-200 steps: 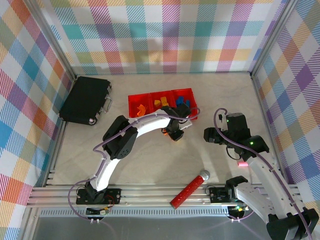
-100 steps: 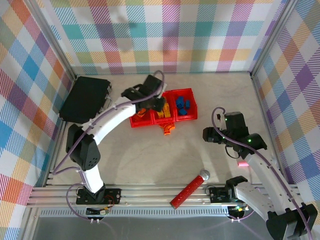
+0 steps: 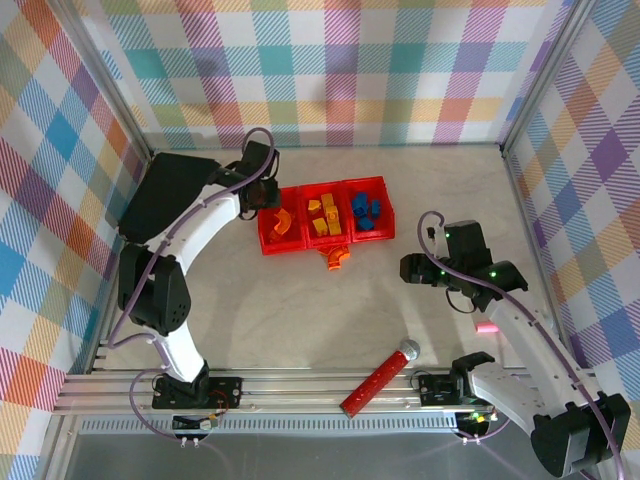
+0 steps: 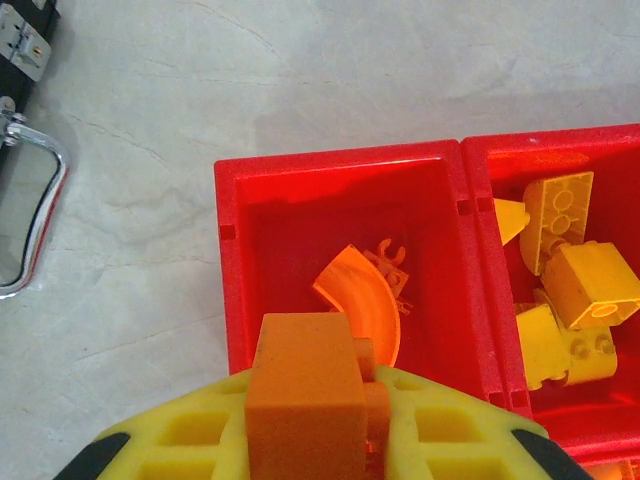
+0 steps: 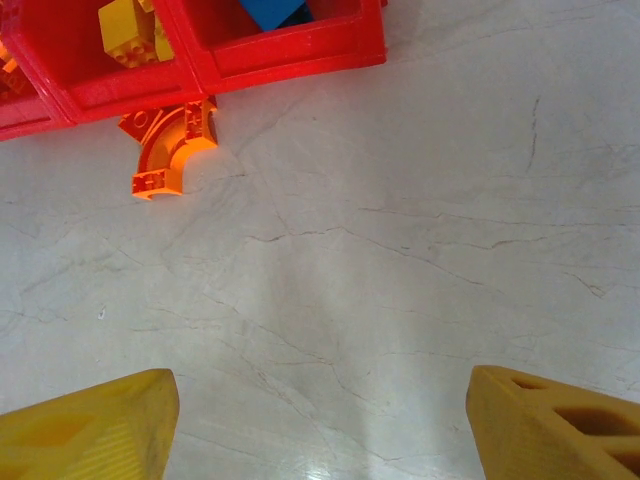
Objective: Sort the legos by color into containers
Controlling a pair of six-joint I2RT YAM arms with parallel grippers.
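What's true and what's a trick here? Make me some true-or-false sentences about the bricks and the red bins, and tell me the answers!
1. The left gripper holds an orange brick. True.
2. The middle bin has blue bricks in it. False: it has yellow bricks.
3. An orange arched brick lies on the table just in front of the bins. True.
4. The right gripper is squeezing the red cylinder. False: it is open over bare table, and the cylinder lies apart from it, near the front rail.

Left gripper grips an orange brick over the red bin holding an orange arch
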